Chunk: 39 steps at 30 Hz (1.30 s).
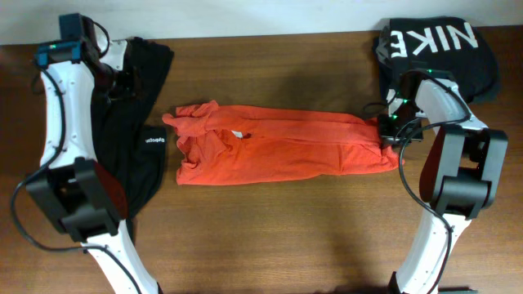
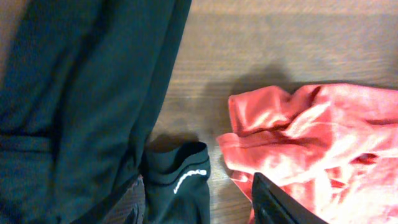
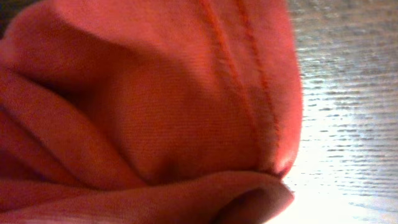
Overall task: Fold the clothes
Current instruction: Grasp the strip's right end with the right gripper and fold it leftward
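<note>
The orange-red T-shirt [image 1: 278,147] lies folded in a long band across the middle of the table, its crumpled end to the left. It also shows in the left wrist view [image 2: 323,137]. My right gripper [image 1: 391,129] is at the shirt's right end. The right wrist view is filled with orange fabric [image 3: 155,93] that hides the fingers, and the gripper appears shut on the cloth. My left gripper [image 1: 114,80] is open and empty [image 2: 196,199] above a long black garment [image 1: 139,122] with a small white logo [image 2: 189,179], left of the shirt.
A second black garment with large white NIKE lettering [image 1: 437,45] lies at the back right, behind my right arm. The wooden table [image 1: 270,237] runs along the front, and the arm bases stand at the front left and front right.
</note>
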{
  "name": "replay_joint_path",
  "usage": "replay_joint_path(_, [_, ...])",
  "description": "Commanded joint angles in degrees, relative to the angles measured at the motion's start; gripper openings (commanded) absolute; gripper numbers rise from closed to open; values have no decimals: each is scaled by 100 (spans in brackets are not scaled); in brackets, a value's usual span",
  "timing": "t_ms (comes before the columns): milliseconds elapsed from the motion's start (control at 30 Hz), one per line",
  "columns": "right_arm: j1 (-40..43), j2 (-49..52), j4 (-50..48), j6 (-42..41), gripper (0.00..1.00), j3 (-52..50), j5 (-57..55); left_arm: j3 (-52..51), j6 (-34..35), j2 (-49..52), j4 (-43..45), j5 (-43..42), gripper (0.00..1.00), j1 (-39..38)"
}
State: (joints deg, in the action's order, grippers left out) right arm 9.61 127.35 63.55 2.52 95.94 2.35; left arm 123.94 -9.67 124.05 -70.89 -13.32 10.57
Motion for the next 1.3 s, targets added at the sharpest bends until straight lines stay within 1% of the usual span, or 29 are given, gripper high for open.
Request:
replay_joint_path(0, [-17, -28, -96, -330, 4, -197, -74, 164, -118, -424, -70, -39, 55, -46])
replay_joint_path(133, [103, -66, 81, -328, 4, -68, -66, 164, -120, -428, -208, -20, 55, -46])
replay_joint_path(233, [291, -68, 424, -323, 4, 155, -68, 164, -426, -428, -197, -24, 55, -46])
replay_joint_path(333, [511, -68, 811, -321, 4, 461, -46, 164, -549, -422, -201, -20, 55, -46])
replay_joint_path(400, [592, -92, 1104, -247, 4, 737, 160, 164, -592, -422, -201, -22, 55, -46])
replay_joint_path(500, [527, -203, 1281, -13, 4, 951, 522, 164, -616, -422, -199, -20, 55, -46])
replay_joint_path(600, [188, -531, 1294, 26, 4, 988, 789, 164, -614, -422, -201, -22, 55, -46])
replay_joint_path(700, [-382, -772, 1296, 20, 4, 988, 863, 164, -612, -422, -201, -17, 55, -46])
replay_joint_path(867, [-1298, -798, 1228, -4, 4, 988, 861, 164, -612, -415, -201, -20, 55, -46])
replay_joint_path(967, [-1862, -793, 940, -256, 4, 981, 782, 164, -610, -415, -201, -20, 55, -46])
replay_joint_path(1267, [-2662, -793, 490, -608, 4, 970, 734, 162, -610, -413, -201, -20, 55, -46])
